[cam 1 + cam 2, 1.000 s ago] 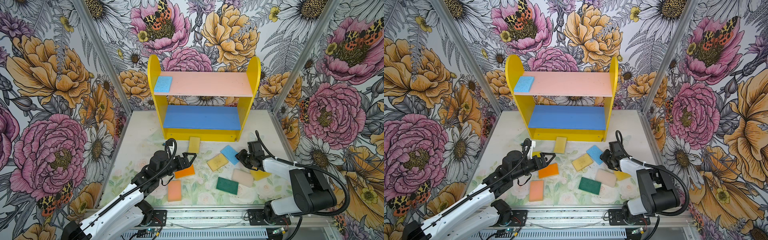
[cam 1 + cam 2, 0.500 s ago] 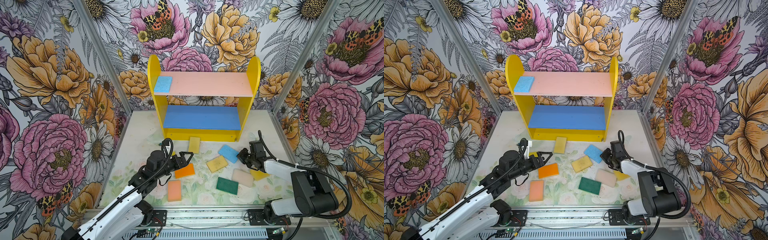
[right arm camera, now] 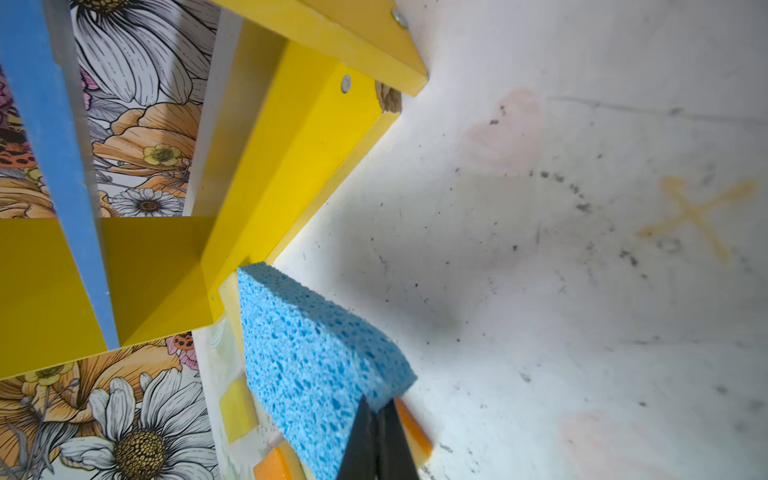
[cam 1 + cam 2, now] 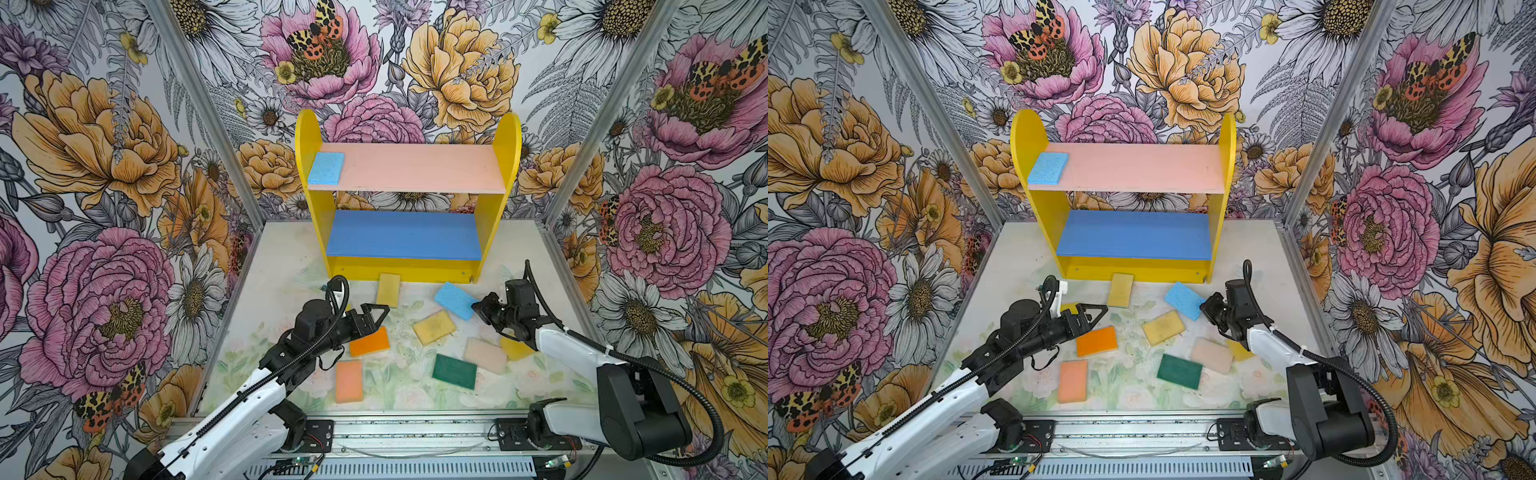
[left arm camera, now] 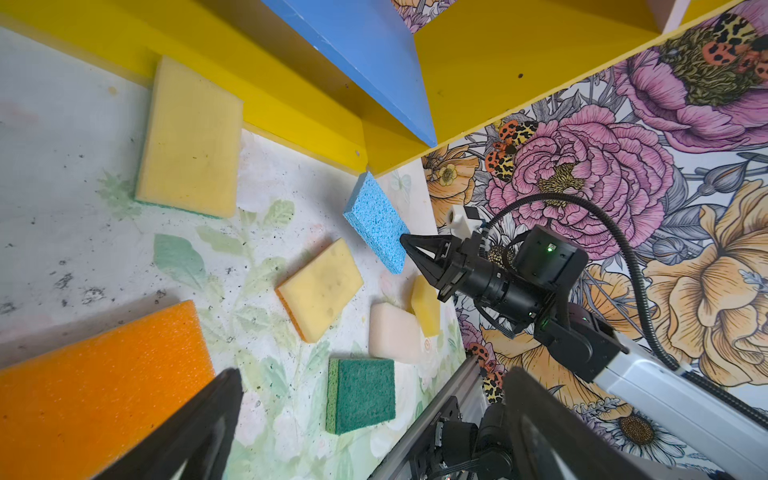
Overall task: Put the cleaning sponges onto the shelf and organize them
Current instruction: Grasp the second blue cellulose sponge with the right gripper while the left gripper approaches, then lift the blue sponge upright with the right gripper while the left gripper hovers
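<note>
The hidden yellow sponge (image 4: 1069, 308) sits mostly behind the left gripper (image 4: 375, 319); only a sliver shows. A yellow pad (image 4: 515, 349) is half under the right arm (image 4: 573, 353), near the right edge of the tabletop (image 4: 282, 266), touching the cream sponge (image 4: 485, 355). The right gripper (image 3: 376, 415) is cut off in the right wrist view, just finger ends. The left fingers (image 5: 224, 399) are blurred and cropped in the left wrist view.

Right gripper is pinched tight on a corner of the held blue sponge (image 4: 455, 300): light blue, porous, tilted, thick side showing, just in front of the right foot of the shelf (image 4: 505, 166). Left gripper is spread wide, empty, above the back edge of the orange sponge (image 4: 370, 341).

Shelf stands at the back middle of the tabletop: yellow round-topped sides, pink board (image 4: 415, 166) above, blue board (image 4: 403, 235) below. The shelved blue sponge (image 4: 326, 168) lies flat at the pink board's left end, against the side panel.

Flat on the tabletop:
- tall yellow sponge (image 4: 388, 289), touching the shelf base, green underside edge visible
- middle yellow sponge (image 4: 434, 327), orange underside edge
- dark green sponge (image 4: 454, 371) and peach sponge (image 4: 349, 381), nearer the front edge

Open room: pink board right of the shelved blue sponge, whole blue board, tabletop strips beside the shelf toward both back corners.
</note>
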{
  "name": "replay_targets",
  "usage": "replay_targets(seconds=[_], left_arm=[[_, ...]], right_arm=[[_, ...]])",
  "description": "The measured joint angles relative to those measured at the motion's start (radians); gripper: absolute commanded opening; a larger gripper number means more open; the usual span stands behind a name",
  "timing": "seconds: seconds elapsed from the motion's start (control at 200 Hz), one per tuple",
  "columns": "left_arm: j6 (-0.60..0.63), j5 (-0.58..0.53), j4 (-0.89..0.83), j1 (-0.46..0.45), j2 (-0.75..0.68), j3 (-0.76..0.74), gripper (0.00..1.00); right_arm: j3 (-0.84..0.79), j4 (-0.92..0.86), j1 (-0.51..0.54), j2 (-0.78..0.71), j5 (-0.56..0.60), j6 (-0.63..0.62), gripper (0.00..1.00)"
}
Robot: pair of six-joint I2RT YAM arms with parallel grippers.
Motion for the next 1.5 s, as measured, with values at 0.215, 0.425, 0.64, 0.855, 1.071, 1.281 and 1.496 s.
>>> replay_targets(seconds=[0.215,0.425,0.64,0.855,1.071,1.281,1.496], left_arm=[[-0.007,0.007,0.095,0.000,0.024,-0.007,0.99],[-0.041,0.015,0.202,-0.030,0.095,-0.034,0.99],[-0.059,0.014,0.291,-0.088,0.183,-0.035,0.99],[-0.068,0.013,0.334,-0.106,0.238,-0.035,0.99],[-0.075,0.013,0.351,-0.107,0.254,-0.035,0.97],[-0.080,0.009,0.357,-0.107,0.254,-0.035,0.87],[-0.086,-0.012,0.358,-0.107,0.254,-0.035,0.78]], right_arm=[[-0.001,0.089,0.000,0.014,-0.122,0.037,0.00],[-0.005,0.171,0.012,0.046,-0.213,0.068,0.00],[-0.005,0.237,0.077,0.071,-0.267,0.093,0.00],[0.001,0.298,0.157,0.101,-0.300,0.132,0.00],[0.023,0.369,0.207,0.129,-0.325,0.171,0.00],[0.024,0.450,0.237,0.161,-0.359,0.206,0.00],[0.028,0.534,0.270,0.201,-0.393,0.240,0.00]])
